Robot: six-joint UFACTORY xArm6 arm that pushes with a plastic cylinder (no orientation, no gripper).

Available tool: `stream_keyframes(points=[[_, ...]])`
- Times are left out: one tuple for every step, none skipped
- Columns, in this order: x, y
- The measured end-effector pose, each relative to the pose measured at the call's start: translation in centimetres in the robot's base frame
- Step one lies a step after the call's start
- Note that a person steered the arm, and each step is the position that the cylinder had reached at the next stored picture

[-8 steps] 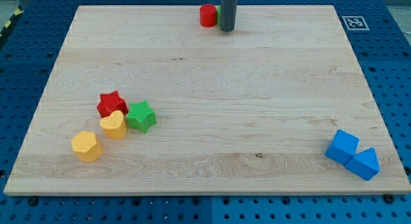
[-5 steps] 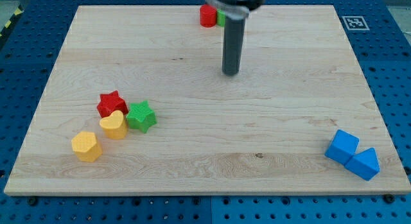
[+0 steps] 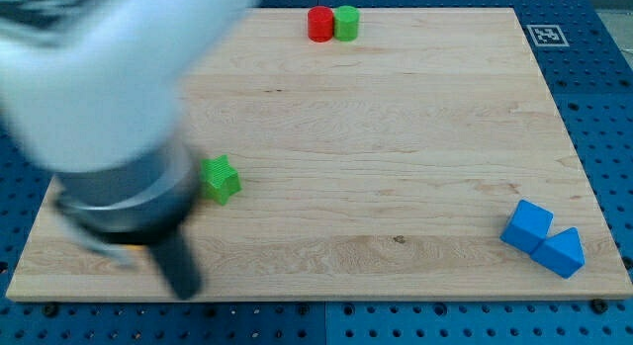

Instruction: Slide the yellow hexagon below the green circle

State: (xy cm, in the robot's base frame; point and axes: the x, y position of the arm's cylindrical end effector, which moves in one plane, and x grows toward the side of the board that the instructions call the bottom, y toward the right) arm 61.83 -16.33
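Observation:
The green circle (image 3: 346, 23) sits at the view's top edge of the board, touching a red circle (image 3: 319, 24) on its left. My arm is a large blurred shape over the view's left side. Its dark rod ends at my tip (image 3: 184, 289), near the board's bottom left edge. The arm hides the yellow hexagon; only a small orange-yellow sliver (image 3: 127, 253) shows just left of the rod. The green star (image 3: 221, 179) shows at the arm's right edge, well above and right of my tip.
A blue cube (image 3: 526, 225) and a blue triangle (image 3: 562, 252) touch each other at the bottom right. The red star and the yellow heart are hidden behind the arm. The wooden board (image 3: 396, 167) lies on a blue pegboard.
My tip has swept from the top centre of the board, beside the green circle, down to the bottom left. The arm now covers the red star, yellow heart and yellow hexagon.

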Motion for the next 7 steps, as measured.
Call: stream_keyframes(points=[[0.0, -6.9], [-0.2, -6.9], [-2.2, -5.8], [-2.7, -4.6], [-3.7, -3.0], [-5.2, -1.8], [-6.2, -1.2]])
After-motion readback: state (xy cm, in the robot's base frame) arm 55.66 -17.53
